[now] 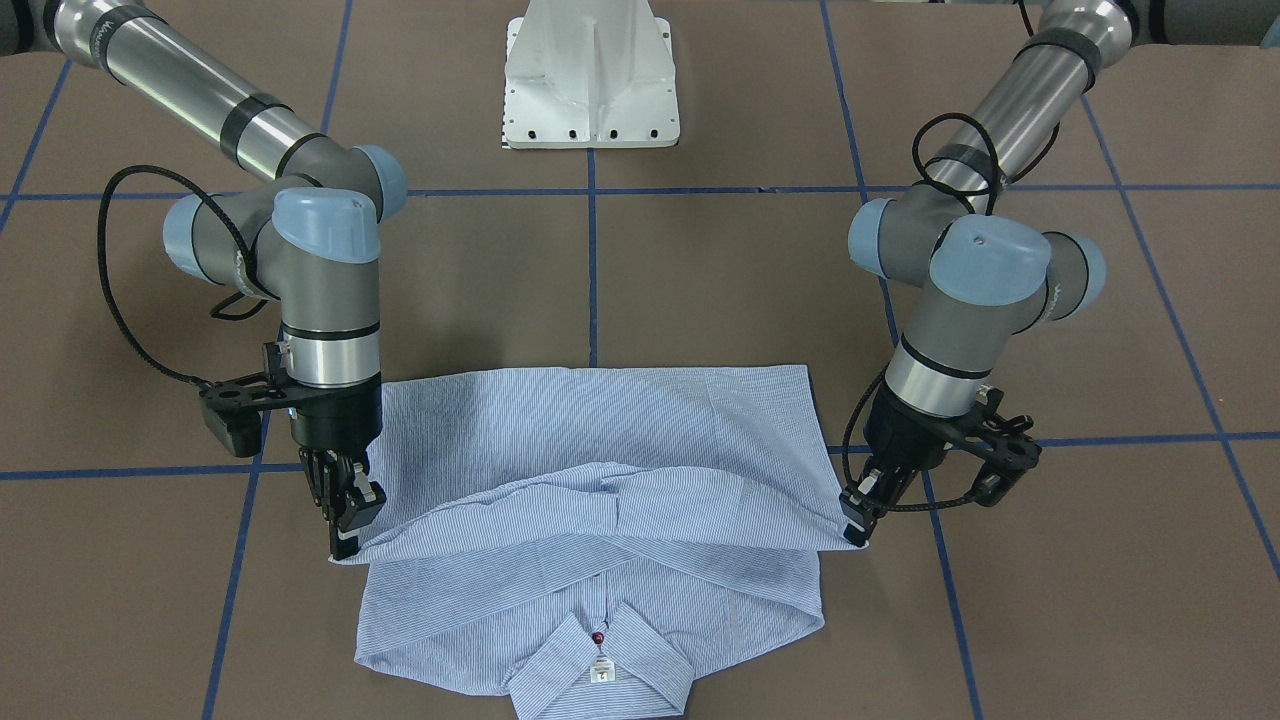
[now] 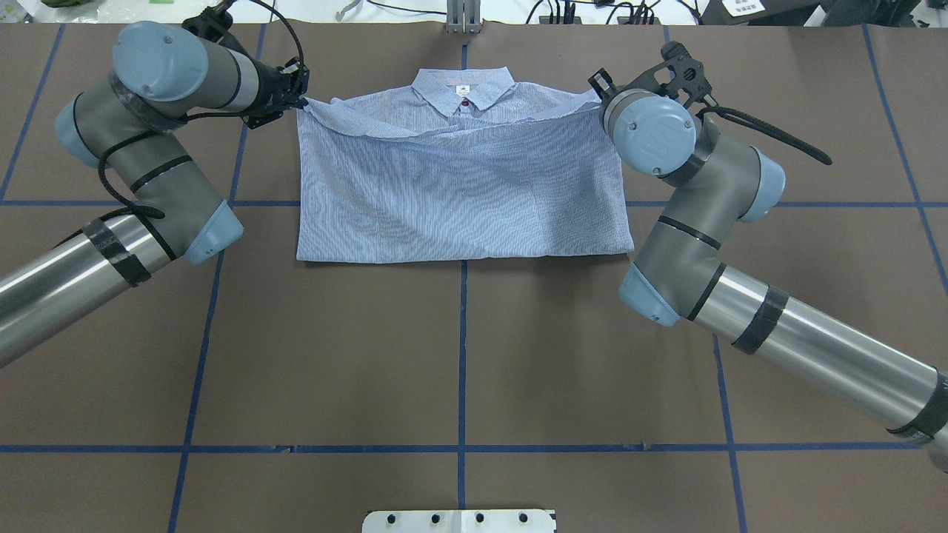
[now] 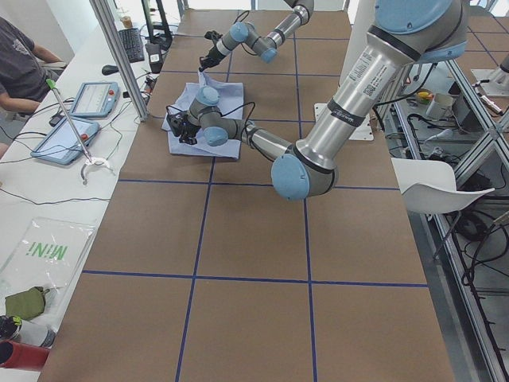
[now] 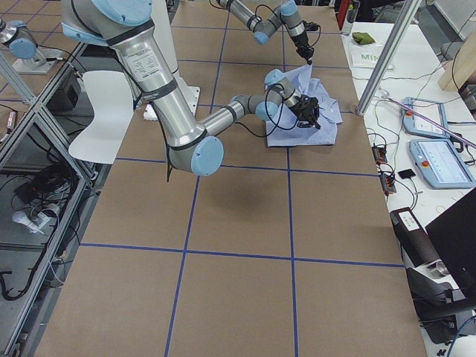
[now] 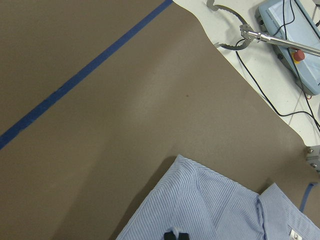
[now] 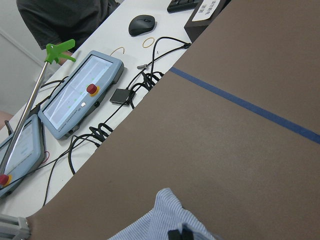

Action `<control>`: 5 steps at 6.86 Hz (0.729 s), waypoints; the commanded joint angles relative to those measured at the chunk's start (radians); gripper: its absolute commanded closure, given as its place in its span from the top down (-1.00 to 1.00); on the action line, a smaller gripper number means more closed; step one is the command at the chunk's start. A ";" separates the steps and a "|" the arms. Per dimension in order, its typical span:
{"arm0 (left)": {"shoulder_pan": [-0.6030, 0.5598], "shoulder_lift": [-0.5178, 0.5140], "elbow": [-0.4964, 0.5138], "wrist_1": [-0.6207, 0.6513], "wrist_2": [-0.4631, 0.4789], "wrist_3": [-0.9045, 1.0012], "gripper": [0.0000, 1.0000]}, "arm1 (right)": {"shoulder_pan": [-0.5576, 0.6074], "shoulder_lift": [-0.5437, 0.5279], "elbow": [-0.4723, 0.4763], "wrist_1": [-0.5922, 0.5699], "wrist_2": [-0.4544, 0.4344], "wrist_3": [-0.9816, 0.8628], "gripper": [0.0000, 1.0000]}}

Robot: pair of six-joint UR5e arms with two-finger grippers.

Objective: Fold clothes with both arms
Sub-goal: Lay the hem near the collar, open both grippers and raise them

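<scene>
front-facing view: shirt [image 1: 600,440] is lying flat on the table [image 1: 700,270], collar [image 1: 600,670] sitting nearest. just behind it, right gripper [image 1: 345,525] and left gripper [image 1: 856,520] are each pinching a corner of the folded-over layer, jaws clamped on fabric. the fold edge is lying farthest, toward the white base [image 1: 592,75].

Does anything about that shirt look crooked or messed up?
Nothing damaged. The shirt is only rumpled: the edge stretched between the left gripper and right gripper bows and bunches in the middle.
</scene>
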 commanded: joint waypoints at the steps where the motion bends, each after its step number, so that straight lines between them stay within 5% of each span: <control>1: -0.001 -0.061 0.116 -0.057 0.014 0.057 -1.00 | 0.011 0.032 -0.066 0.002 0.019 -0.030 -1.00; 2: 0.000 -0.072 0.161 -0.075 0.015 0.097 -0.75 | 0.021 0.057 -0.116 0.002 0.035 -0.034 -1.00; 3: 0.000 -0.083 0.190 -0.079 0.015 0.128 -0.24 | 0.021 0.058 -0.138 0.004 0.035 -0.059 -1.00; 5: -0.001 -0.112 0.237 -0.085 0.015 0.168 0.15 | 0.021 0.060 -0.172 0.045 0.038 -0.061 -1.00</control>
